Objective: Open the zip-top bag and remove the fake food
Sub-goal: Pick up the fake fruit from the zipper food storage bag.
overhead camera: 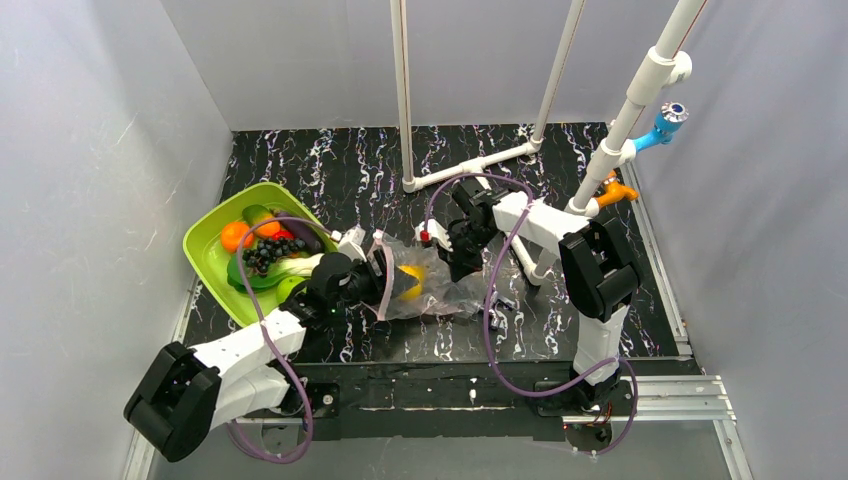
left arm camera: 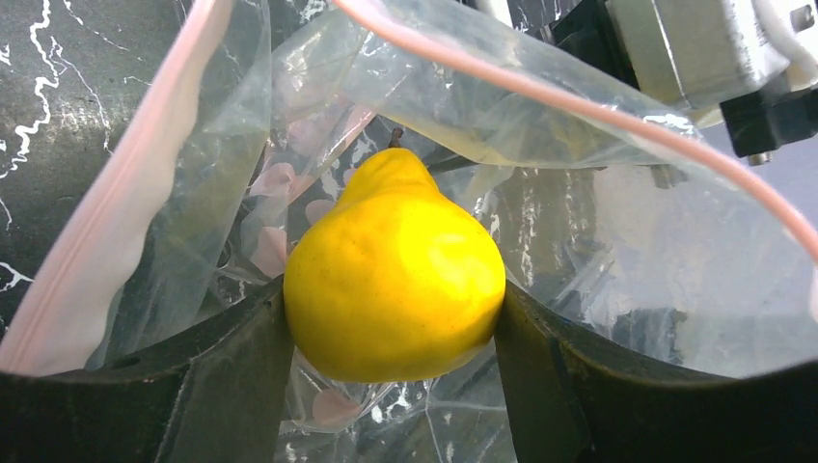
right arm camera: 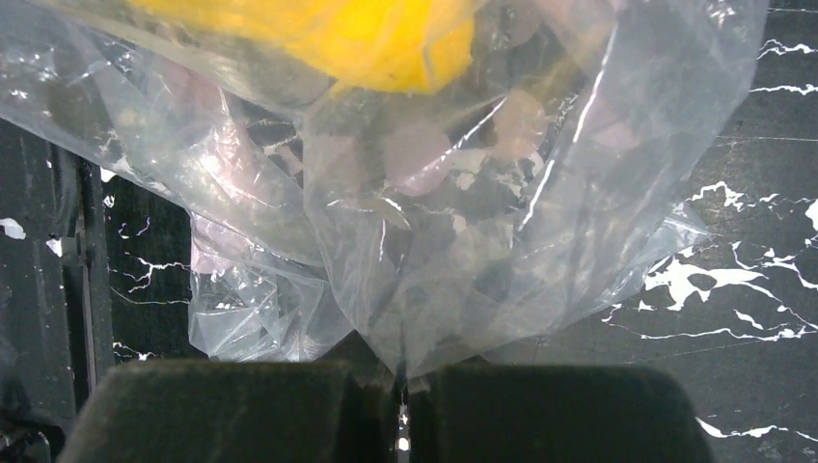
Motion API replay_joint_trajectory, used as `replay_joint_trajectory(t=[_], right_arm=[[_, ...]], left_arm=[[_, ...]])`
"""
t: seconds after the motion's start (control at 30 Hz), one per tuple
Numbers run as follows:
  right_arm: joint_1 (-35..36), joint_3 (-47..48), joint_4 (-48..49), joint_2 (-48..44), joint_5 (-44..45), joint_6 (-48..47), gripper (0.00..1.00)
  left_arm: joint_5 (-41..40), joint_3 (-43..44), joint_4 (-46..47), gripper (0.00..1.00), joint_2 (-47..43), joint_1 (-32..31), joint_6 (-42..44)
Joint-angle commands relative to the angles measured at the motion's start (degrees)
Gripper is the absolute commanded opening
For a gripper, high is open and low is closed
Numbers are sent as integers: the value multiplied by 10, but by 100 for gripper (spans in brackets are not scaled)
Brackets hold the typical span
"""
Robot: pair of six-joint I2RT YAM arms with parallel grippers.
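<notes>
The clear zip-top bag (overhead camera: 452,292) lies on the black marbled table between my two arms, its pink zip strip (left arm camera: 96,251) standing open. My left gripper (overhead camera: 395,280) reaches in through the mouth and is shut on the yellow pear (left arm camera: 395,280), one finger on each side (left arm camera: 395,333). The pear (right arm camera: 338,39) also shows through the plastic (right arm camera: 463,193) in the right wrist view. My right gripper (right arm camera: 400,386) is shut, pinching a fold at the bag's far end (overhead camera: 462,262). Other fake food (overhead camera: 265,245), namely an orange, dark grapes and green pieces, lies in the lime-green tray (overhead camera: 205,255).
A white pipe frame (overhead camera: 480,160) stands behind the bag, with a blue fitting (overhead camera: 668,120) and an orange one (overhead camera: 620,190) on the right post. Grey walls close in on both sides. The tray sits behind the left arm.
</notes>
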Motion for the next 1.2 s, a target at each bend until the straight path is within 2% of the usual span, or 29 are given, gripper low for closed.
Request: replay_joint_trajectory(t=[0.0, 0.17, 0.37, 0.47, 0.6, 0.83, 1.03, 1.1, 1.17], right_arm=[[4, 10, 0, -2, 14, -1, 1], [10, 8, -3, 0, 22, -4, 1], [36, 4, -1, 14, 58, -8, 1], [40, 6, -2, 18, 61, -7, 1], [42, 6, -4, 20, 61, -9, 1], [46, 7, -6, 23, 60, -10, 1], [49, 7, -7, 26, 60, -11, 1], [51, 7, -8, 27, 60, -11, 1], [51, 7, -9, 27, 60, -11, 1]], left_arm=[[11, 1, -50, 23, -26, 10, 0], [-26, 6, -152, 23, -11, 12, 24], [-30, 10, -155, 26, 32, 12, 37], [-45, 24, -175, 39, 50, 12, 49], [-54, 35, -170, 68, 80, 13, 51], [-57, 75, -162, 88, 133, 13, 36], [-89, 98, -187, 88, 158, 13, 17], [-101, 105, -203, 83, 164, 13, 14], [-104, 109, -211, 72, 167, 13, 17]])
